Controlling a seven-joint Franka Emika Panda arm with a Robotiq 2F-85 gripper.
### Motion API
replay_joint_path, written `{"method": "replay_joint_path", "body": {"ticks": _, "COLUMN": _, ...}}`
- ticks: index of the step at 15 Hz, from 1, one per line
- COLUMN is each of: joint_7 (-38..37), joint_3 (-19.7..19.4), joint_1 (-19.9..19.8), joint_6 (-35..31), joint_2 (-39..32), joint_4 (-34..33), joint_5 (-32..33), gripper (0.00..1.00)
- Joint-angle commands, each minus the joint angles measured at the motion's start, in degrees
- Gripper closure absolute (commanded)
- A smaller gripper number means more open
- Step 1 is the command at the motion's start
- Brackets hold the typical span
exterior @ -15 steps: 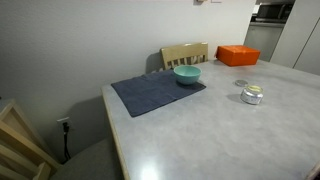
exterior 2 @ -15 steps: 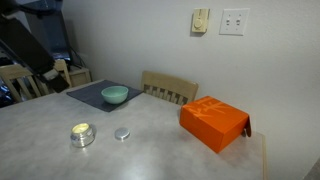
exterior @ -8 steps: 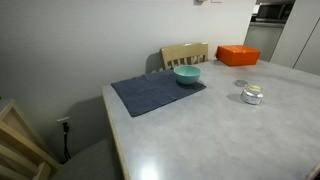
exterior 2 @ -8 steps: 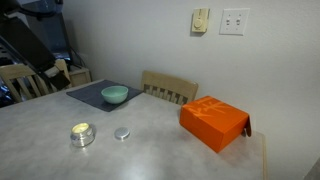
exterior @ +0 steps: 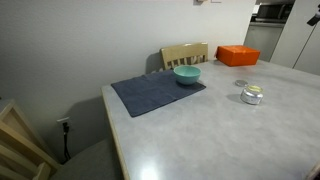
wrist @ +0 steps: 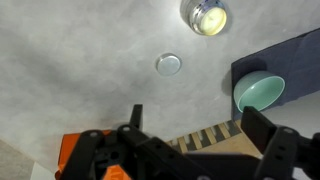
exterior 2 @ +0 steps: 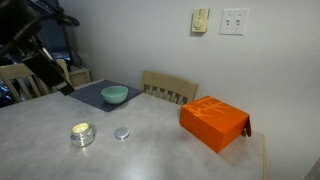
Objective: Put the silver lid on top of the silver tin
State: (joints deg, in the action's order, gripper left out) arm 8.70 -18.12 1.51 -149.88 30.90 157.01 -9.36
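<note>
The silver tin stands on the grey table, with the silver lid lying flat beside it, a small gap between them. Both show in both exterior views, the tin with the lid just behind it in the first and to its right in the second. In the wrist view the tin is at the top edge and the lid below it. My gripper is open and empty, high above the table and well away from both. My arm is at the far end of the table.
A teal bowl sits on a dark blue placemat. An orange box stands near the table's edge. A wooden chair is behind the table against the wall.
My arm has shifted in the exterior views and a dark part of it now shows at a top corner. The tin, lid, bowl and box have not moved.
</note>
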Motion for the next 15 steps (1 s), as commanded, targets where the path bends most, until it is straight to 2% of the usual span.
{"method": "replay_joint_path", "body": {"ticks": 1, "joint_7": -0.5, "joint_3": 1.6, "joint_1": 1.4, "joint_6": -0.3, "joint_2": -12.2, "joint_4": -4.8, "joint_5": -3.5, "gripper": 0.0}}
{"method": "replay_joint_path", "body": {"ticks": 2, "joint_7": 0.2, "joint_3": 1.9, "joint_1": 1.8, "joint_6": 0.3, "joint_2": -13.9, "joint_4": -5.8, "joint_5": -3.9, "gripper": 0.0}}
{"method": "replay_joint_path", "body": {"ticks": 3, "joint_7": 0.4, "joint_3": 2.6, "joint_1": -0.2, "joint_6": 0.1, "joint_2": -7.5, "joint_4": -2.1, "joint_5": -3.2, "gripper": 0.0}}
{"method": "replay_joint_path", "body": {"ticks": 6, "joint_7": 0.3, "joint_3": 3.7, "joint_1": 0.0, "joint_6": 0.1, "joint_2": -13.0, "joint_4": -4.6, "joint_5": -3.5, "gripper": 0.0}}
{"method": "replay_joint_path", "body": {"ticks": 8, "joint_7": -3.8, "joint_3": 5.9, "joint_1": -1.6, "joint_6": -1.6, "joint_2": -14.2, "joint_4": -4.8, "joint_5": -1.5, "gripper": 0.0}}
{"method": "replay_joint_path", "body": {"ticks": 12, "joint_7": -13.4, "joint_3": 10.3, "joint_1": -3.6, "joint_6": -7.4, "joint_2": -22.5, "joint_4": -8.2, "joint_5": 0.2, "gripper": 0.0}}
{"method": "replay_joint_path", "body": {"ticks": 15, "joint_7": -23.4, "joint_3": 13.7, "joint_1": -5.8, "joint_6": -7.1, "joint_2": -30.3, "joint_4": -12.8, "joint_5": 7.3, "gripper": 0.0}}
